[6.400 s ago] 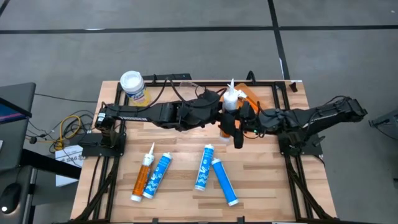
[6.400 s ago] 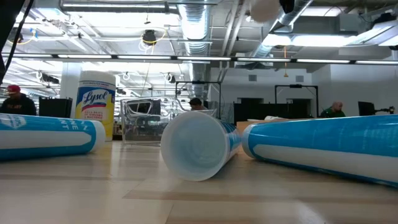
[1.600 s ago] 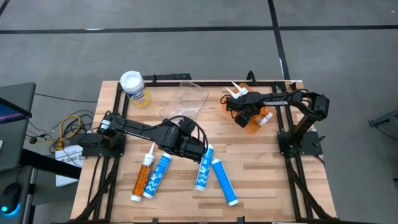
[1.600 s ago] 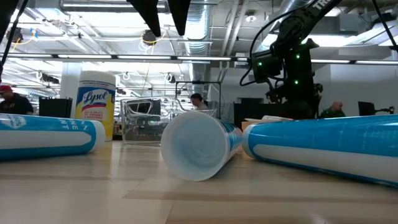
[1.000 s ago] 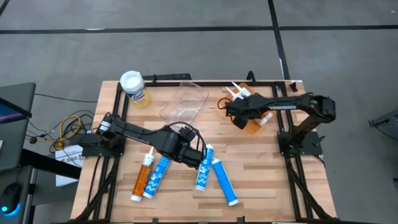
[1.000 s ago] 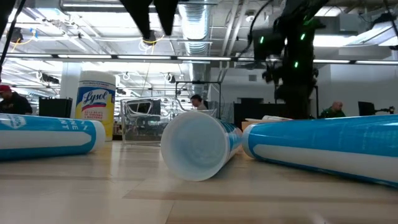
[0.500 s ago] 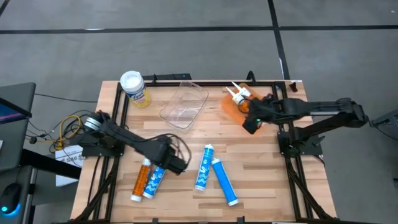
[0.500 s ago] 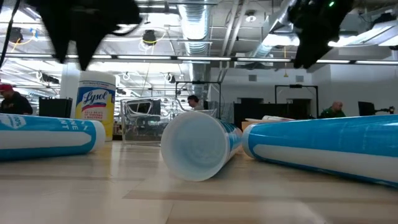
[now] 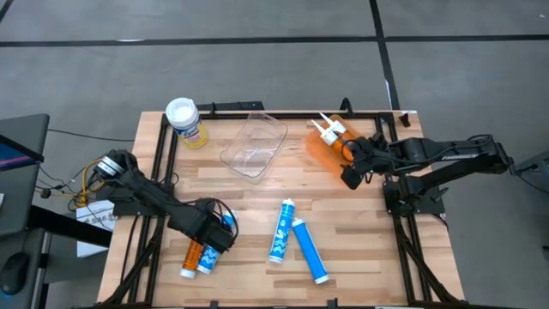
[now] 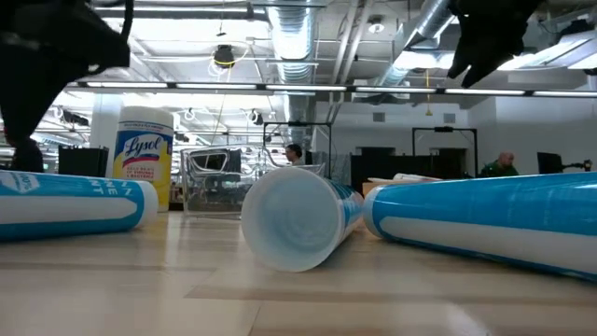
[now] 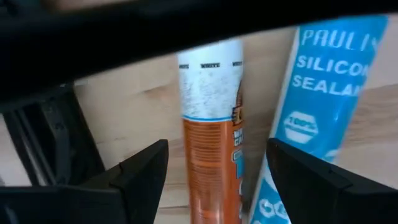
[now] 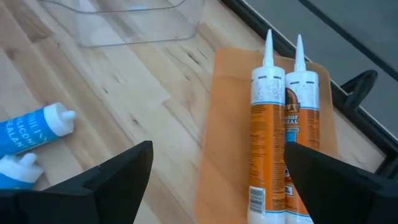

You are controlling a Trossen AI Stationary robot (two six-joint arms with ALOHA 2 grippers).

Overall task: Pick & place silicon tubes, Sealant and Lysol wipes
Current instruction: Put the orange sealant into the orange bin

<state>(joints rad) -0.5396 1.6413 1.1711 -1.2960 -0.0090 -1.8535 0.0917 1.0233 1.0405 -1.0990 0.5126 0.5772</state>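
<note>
Right, my left end effector (image 9: pixel 214 233) is hovering low over the front-left part of the desk (image 9: pixel 257 197), fingers (image 11: pixel 146 174) spread apart and gripping nothing. In the left wrist view I am looking straight down between them at an orange cartridge (image 11: pixel 211 149) lying on the wood, with a blue silicone sealant tube (image 11: pixel 311 112) lying just beside it. From above, that pair is showing partly under the arm.

My right end effector (image 9: pixel 350 176) is sitting over the back-right part of the desk, its fingers (image 12: pixel 118 174) also wide apart and empty. Its wrist camera is looking at two more orange cartridges (image 12: pixel 268 130) lying side by side, nozzles pointing the same way, on an orange mat (image 12: pixel 230 124).

Further out, two blue tubes (image 9: pixel 283 230) are lying near the middle front of the desk, touching near their nozzle ends. A clear plastic tray (image 9: pixel 254 144) is resting toward the back centre. The Lysol wipes (image 9: pixel 184 120) are standing upright at the back-left corner, well apart from both arms.
</note>
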